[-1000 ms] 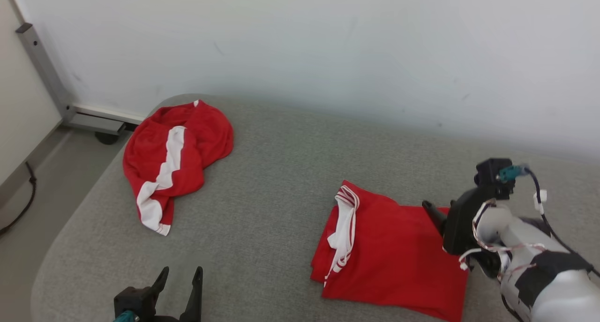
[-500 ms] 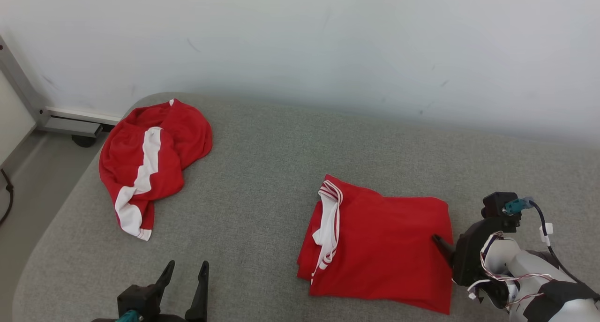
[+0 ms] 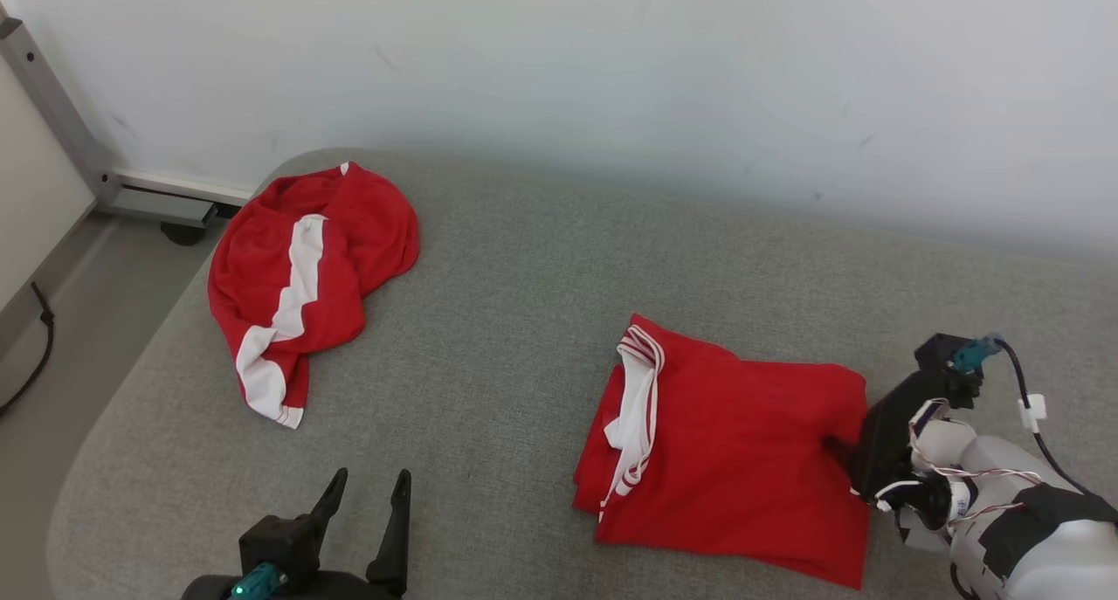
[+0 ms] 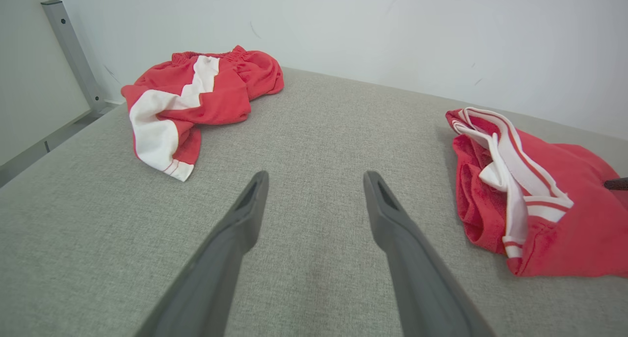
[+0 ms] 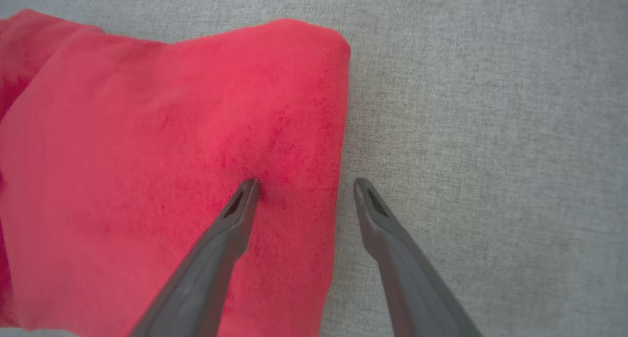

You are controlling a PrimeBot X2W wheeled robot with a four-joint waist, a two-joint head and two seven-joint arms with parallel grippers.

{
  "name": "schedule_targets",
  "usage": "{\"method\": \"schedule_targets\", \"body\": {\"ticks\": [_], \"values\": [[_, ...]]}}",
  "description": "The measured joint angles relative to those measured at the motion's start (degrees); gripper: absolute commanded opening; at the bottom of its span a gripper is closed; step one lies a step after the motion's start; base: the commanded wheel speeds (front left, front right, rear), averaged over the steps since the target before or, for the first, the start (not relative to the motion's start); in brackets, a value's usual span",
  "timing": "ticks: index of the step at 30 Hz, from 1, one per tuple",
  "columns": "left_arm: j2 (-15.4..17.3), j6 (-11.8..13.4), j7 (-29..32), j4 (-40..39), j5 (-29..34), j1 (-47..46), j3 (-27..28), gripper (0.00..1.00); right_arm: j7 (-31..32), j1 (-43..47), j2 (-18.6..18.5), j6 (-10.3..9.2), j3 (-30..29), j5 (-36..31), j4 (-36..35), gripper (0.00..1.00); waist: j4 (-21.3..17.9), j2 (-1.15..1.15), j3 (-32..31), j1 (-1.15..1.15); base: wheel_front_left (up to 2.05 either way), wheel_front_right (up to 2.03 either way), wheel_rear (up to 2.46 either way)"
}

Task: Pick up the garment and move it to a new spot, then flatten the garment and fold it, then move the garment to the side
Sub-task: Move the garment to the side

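Observation:
A folded red garment (image 3: 742,469) with a white-striped collar lies on the grey padded surface (image 3: 524,320), right of centre. My right gripper (image 3: 837,447) is open at the garment's right edge. In the right wrist view one fingertip (image 5: 250,186) presses on the red cloth (image 5: 171,155) and the other rests on the grey surface beside it; the gripper (image 5: 304,185) holds nothing. My left gripper (image 3: 367,517) stands open and empty near the front edge; the left wrist view has it (image 4: 316,177) over bare fabric, with the folded garment (image 4: 549,214) to its right.
A crumpled red and white garment (image 3: 306,268) lies at the far left corner, also in the left wrist view (image 4: 196,96). A pale wall runs behind the surface. A grey metal frame (image 3: 52,102) and a floor with a dark cable (image 3: 39,338) lie to the left.
The head camera has shifted. My right gripper has come down and back from over the folded garment to its right edge. The left gripper has moved slightly to the right and stayed open.

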Motion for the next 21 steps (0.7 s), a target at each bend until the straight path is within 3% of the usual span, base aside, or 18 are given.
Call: {"method": "schedule_targets", "body": {"ticks": [12, 13, 14, 15, 21], "values": [[-1.44, -0.03, 0.0, 0.37, 0.02, -2.25, -0.7, 1.0, 8.64, -3.38, -0.47, -0.75, 1.26, 0.41, 3.5, 1.0, 2.16, 0.0, 1.82, 0.0, 0.0, 0.0, 0.0], [-1.46, -0.03, 0.0, 0.42, 0.02, -2.25, -0.7, 1.0, 9.11, -3.53, -0.31, -0.75, 1.33, 0.41, 3.56, 0.96, 2.27, 0.0, 1.9, 0.0, 0.0, 0.0, 0.0], [-1.54, -0.03, 0.0, 0.43, 0.02, -2.25, -0.71, 1.0, 9.39, -3.54, -0.16, -0.74, 1.38, 0.41, 3.6, 0.68, 2.35, 0.0, 1.99, 0.0, 0.0, 0.0, 0.0], [-1.6, -0.03, 0.0, 0.55, 0.02, -2.26, -0.71, 1.0, 9.79, -3.66, -0.12, -0.73, 1.49, 0.41, 3.74, 0.0, 2.42, 0.0, 2.06, 0.0, 0.0, 0.0, 0.0], [-1.75, -0.03, 0.0, 1.03, -0.01, -2.28, -0.57, 1.0, 11.55, -4.31, 0.69, 0.1, 1.36, 0.93, 4.34, 0.0, 2.54, 0.0, 2.25, 0.0, 0.0, 0.0, 0.0]]}}
